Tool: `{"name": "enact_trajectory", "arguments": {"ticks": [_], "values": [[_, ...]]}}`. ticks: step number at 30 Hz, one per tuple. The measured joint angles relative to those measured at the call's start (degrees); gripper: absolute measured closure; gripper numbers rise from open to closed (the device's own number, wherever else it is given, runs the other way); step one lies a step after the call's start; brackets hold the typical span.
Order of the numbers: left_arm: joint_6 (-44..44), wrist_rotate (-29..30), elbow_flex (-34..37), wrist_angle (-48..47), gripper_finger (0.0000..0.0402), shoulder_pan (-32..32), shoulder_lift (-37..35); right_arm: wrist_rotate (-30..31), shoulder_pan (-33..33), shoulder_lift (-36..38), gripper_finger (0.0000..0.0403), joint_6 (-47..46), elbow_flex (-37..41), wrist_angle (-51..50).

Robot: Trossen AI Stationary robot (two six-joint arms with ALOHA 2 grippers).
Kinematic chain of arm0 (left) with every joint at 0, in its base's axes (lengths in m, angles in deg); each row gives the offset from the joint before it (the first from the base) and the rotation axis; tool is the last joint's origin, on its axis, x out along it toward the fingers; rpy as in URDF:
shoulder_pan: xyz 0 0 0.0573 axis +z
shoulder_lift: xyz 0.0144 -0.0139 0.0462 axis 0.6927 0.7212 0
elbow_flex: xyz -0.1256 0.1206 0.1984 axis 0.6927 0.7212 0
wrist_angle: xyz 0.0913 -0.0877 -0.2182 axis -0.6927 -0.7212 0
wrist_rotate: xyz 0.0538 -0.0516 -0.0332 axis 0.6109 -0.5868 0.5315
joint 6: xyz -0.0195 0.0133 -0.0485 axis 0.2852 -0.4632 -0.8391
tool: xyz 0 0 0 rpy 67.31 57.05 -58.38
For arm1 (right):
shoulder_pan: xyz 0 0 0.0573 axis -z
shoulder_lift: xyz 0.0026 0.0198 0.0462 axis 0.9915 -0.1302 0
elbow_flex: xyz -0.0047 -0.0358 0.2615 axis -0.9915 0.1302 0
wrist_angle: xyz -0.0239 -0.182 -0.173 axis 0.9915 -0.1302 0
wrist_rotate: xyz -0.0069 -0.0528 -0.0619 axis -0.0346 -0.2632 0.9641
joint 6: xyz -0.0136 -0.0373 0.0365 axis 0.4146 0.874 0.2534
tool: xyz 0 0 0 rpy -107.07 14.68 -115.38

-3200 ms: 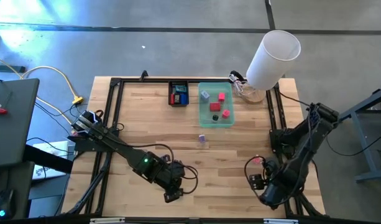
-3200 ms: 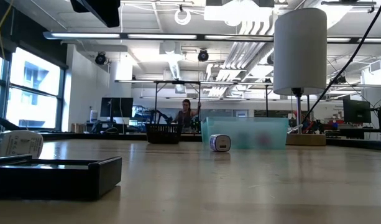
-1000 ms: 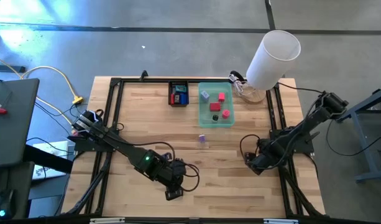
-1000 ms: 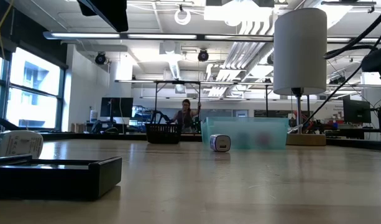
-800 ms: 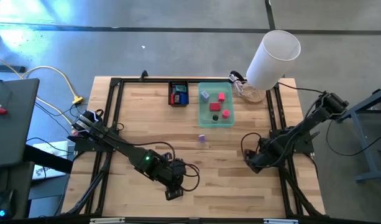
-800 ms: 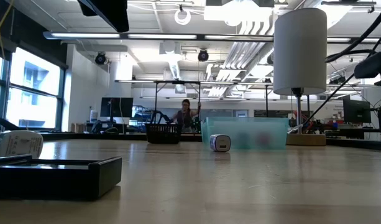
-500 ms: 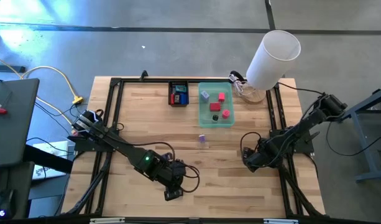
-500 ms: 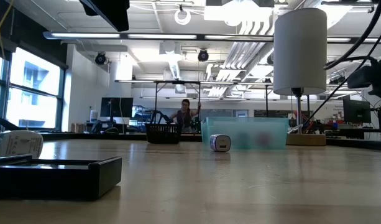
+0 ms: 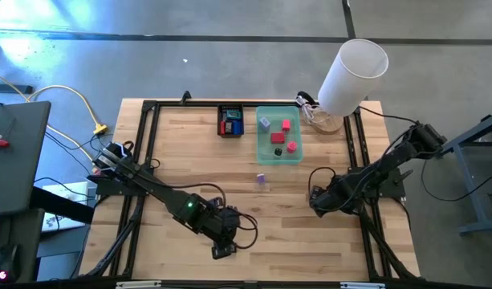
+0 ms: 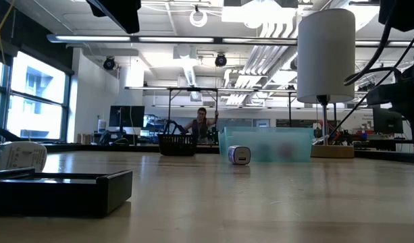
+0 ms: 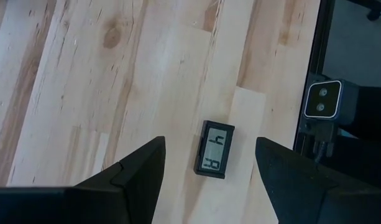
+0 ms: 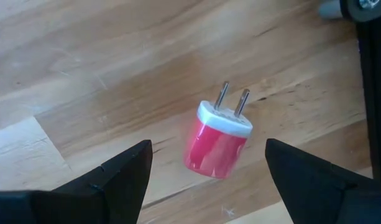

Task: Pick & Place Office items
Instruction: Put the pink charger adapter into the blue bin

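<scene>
Wooden tabletop: right gripper (image 9: 315, 201), at four o'clock, hovers wide open and empty over a pink plug adapter (image 12: 217, 140) lying sideways; closing off-centre could roll it away. Left gripper (image 11: 209, 171) open, empty.

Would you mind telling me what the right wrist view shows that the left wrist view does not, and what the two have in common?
Only the right wrist view shows a red plug adapter with a white face and two metal prongs, lying on its side between the right end effector fingers. Only the left wrist view shows a small black display unit lying flat, ahead of the left end effector. Both show an open end effector holding nothing, over the wooden table.
</scene>
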Motion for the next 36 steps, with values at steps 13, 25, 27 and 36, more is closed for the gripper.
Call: {"name": "enact_trajectory", "arguments": {"ticks": [13, 25, 27, 36], "values": [[0.02, 0.26, 0.00, -0.02, 0.0160, -1.53, 0.00, -0.68, -0.01, 0.00, 0.0101, -1.00, 3.94, 6.12], [2.55, 1.95, 0.00, 0.14, 0.0160, -2.14, 0.00, -1.22, 0.02, 0.35, 0.0103, -1.84, 9.25, 13.95], [2.56, 2.63, 0.00, 0.15, 0.0160, -2.10, 0.00, -1.15, 0.01, 0.31, 0.0111, -1.21, 9.25, 13.72], [2.51, 3.72, 0.00, 0.16, 0.0160, -2.10, 0.00, -0.54, 0.04, 0.22, 0.0207, 2.92, 9.27, 13.53]]}}
